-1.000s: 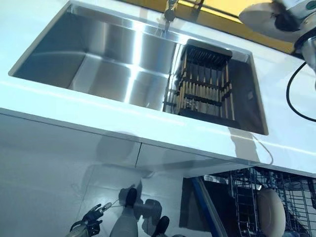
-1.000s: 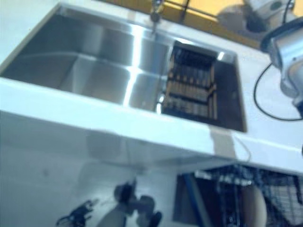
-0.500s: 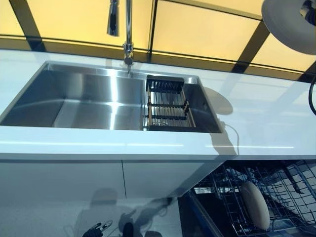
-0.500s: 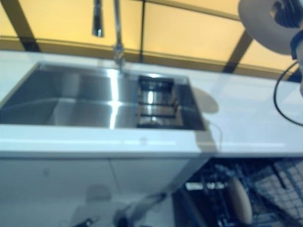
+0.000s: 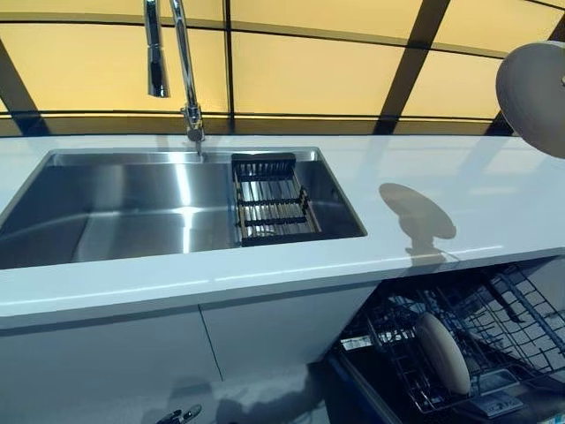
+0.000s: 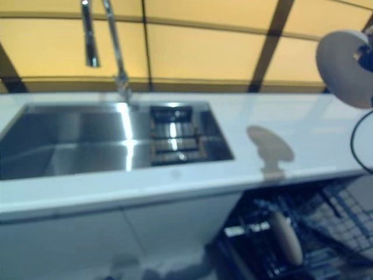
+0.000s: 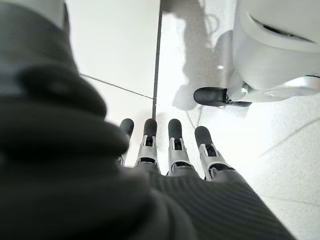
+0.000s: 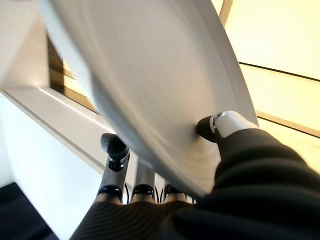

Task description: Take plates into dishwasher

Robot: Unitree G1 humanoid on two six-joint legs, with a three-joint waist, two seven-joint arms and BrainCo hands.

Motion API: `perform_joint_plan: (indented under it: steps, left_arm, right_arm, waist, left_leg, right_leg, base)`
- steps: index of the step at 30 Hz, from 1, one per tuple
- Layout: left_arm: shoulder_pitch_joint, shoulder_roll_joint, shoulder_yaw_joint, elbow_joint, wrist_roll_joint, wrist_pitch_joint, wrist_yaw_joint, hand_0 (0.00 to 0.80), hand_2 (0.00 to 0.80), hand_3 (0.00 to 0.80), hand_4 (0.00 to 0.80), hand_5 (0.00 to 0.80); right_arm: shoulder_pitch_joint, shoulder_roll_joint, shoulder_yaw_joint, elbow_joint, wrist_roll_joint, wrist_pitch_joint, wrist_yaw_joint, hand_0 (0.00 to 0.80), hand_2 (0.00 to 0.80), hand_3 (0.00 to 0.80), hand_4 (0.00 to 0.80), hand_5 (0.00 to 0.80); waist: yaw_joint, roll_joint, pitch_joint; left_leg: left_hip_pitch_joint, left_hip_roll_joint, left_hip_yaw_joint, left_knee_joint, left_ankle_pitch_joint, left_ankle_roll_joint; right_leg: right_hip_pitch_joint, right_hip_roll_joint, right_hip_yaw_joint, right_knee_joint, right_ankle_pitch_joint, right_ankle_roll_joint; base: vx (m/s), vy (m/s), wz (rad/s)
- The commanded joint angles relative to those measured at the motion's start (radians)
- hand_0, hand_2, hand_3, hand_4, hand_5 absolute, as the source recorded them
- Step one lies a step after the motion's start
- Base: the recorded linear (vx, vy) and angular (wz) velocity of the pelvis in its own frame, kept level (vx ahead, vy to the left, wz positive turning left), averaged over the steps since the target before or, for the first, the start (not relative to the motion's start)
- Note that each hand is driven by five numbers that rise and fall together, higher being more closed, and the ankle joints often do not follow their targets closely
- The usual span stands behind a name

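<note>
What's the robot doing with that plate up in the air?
The robot is loading the dishwasher. Its right hand pinches a white plate and holds it up above the white counter, to the right of the sink. Below, the dishwasher rack is pulled out, with one plate in the rack already standing on edge. The left hand hangs down near the floor, open and holding nothing.

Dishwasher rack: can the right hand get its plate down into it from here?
Probably yes. The right hand pinches the plate high above the counter, while the dishwasher rack is pulled out below, with only one plate standing in it.
</note>
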Motion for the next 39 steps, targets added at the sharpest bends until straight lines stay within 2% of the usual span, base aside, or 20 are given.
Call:
perform_joint_plan:
  steps: [1,5,12,16,23,30,35,36,39]
  left_arm:
    - [-0.039,0.007,0.003,0.045,0.042,-0.007,-0.02,0.0,0.0,0.0,0.0,0.0]
    - [-0.043,0.007,0.006,0.049,0.048,-0.006,-0.027,0.0,0.0,0.0,0.0,0.0]
    - [-0.05,0.005,0.008,0.054,0.066,-0.004,-0.029,0.0,0.0,0.0,0.0,0.0]
    - [-0.051,0.004,0.015,0.06,0.079,-0.009,-0.036,0.0,0.0,0.0,0.0,0.0]
    - [-0.057,0.007,0.028,0.069,0.098,-0.003,-0.04,0.0,0.0,0.0,0.0,0.0]
    - [-0.06,0.003,0.031,0.069,0.108,-0.007,-0.044,0.0,0.0,0.0,0.0,0.0]
    - [-0.063,0.0,0.031,0.067,0.107,-0.006,-0.045,0.0,0.0,0.0,0.0,0.0]
    - [-0.064,-0.005,0.028,0.067,0.105,-0.005,-0.044,0.0,0.0,0.0,0.0,0.0]
    - [-0.065,-0.012,0.029,0.06,0.106,0.003,-0.045,0.0,0.0,0.0,0.0,0.0]
  right_arm:
    - [0.003,-0.098,-0.079,0.019,0.007,-0.021,-0.019,0.8,0.8,0.8,0.8,0.8]
    - [0.109,-0.113,-0.16,0.012,-0.015,-0.039,-0.006,0.8,0.8,0.8,0.8,0.8]
    - [0.263,-0.117,-0.28,0.003,-0.013,-0.029,0.011,0.8,0.8,0.8,0.8,0.8]
    - [0.414,-0.091,-0.401,-0.004,-0.02,-0.029,0.016,0.8,0.8,0.8,0.8,0.8]
    - [0.597,-0.039,-0.533,-0.023,-0.021,-0.043,0.033,0.8,0.8,0.8,0.8,0.8]
    - [0.656,0.02,-0.564,-0.019,-0.028,-0.056,0.028,0.8,0.8,0.8,0.8,0.8]
    - [0.664,0.086,-0.556,-0.023,-0.011,-0.019,-0.029,0.8,0.8,0.8,0.8,0.8]
    - [0.661,0.141,-0.553,-0.034,-0.005,0.023,-0.068,0.8,0.8,0.8,0.8,0.8]
    - [0.667,0.199,-0.549,-0.036,-0.007,0.04,-0.076,0.8,0.8,0.8,0.8,0.8]
  waist:
    - [0.008,0.002,-0.027]
    - [-0.012,0.005,-0.031]
    - [-0.04,0.007,-0.035]
    - [-0.055,0.012,-0.034]
    - [-0.073,0.019,-0.031]
    - [-0.078,0.028,-0.026]
    - [-0.077,0.037,-0.022]
    - [-0.076,0.044,-0.021]
    - [-0.074,0.052,-0.017]
  left_leg:
    - [0.099,-0.045,0.006,-0.001,-0.197,0.035]
    - [0.104,-0.041,0.023,-0.001,-0.199,0.035]
    - [0.11,-0.034,0.049,-0.001,-0.202,0.037]
    - [0.116,-0.029,0.067,-0.001,-0.204,0.038]
    - [0.12,-0.023,0.087,-0.001,-0.204,0.04]
    - [0.119,-0.023,0.093,-0.001,-0.204,0.04]
    - [0.119,-0.023,0.093,-0.001,-0.203,0.039]
    - [0.119,-0.024,0.092,-0.001,-0.202,0.039]
    - [0.12,-0.025,0.09,-0.001,-0.203,0.04]
  right_leg:
    - [0.009,0.07,-0.041,0.003,-0.033,0.018]
    - [0.006,0.073,-0.025,0.003,-0.029,0.02]
    - [0.001,0.078,0.002,0.003,-0.023,0.022]
    - [-0.001,0.079,0.017,0.003,-0.018,0.026]
    - [-0.007,0.08,0.033,0.003,-0.01,0.028]
    - [-0.011,0.08,0.039,0.003,-0.008,0.027]
    - [-0.011,0.078,0.039,0.003,-0.009,0.026]
    - [-0.011,0.078,0.04,0.003,-0.009,0.026]
    - [-0.009,0.077,0.037,0.003,-0.009,0.025]
  base:
    - [-0.028,-0.019,-0.1]
    - [-0.031,-0.019,-0.14]
    - [-0.023,-0.014,-0.15]
    - [-0.023,-0.013,-0.12]
    - [-0.017,-0.02,-0.12]
    - [-0.012,-0.014,-0.06]
    - [0.0,0.0,0.0]
    - [0.0,0.0,0.0]
    - [0.0,0.0,0.0]
